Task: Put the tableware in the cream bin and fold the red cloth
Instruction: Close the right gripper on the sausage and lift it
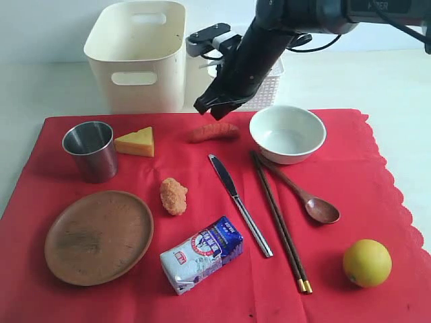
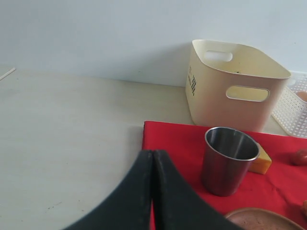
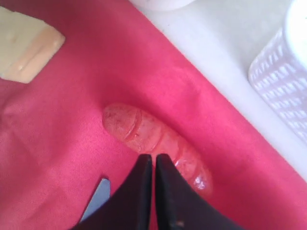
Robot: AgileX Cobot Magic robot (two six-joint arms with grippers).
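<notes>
The arm (image 1: 363, 13) shows pale letters cut off by the top edge, ending in "PER". The milk packet (image 1: 202, 254) carries a round printed label, too small to read. Dark marks on the bin (image 2: 211, 91) wall are illegible.

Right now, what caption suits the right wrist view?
The right hand, shut, hovers above a sausage on the red cloth.

The right gripper (image 1: 217, 108) points steeply downward, its dark forearm slanting up and away behind it. Its two black fingers (image 3: 138, 194) lie almost together with only a thin slit between them, gripping nothing. The left gripper (image 2: 152, 155) has its fingers pressed flat together, also empty.
</notes>
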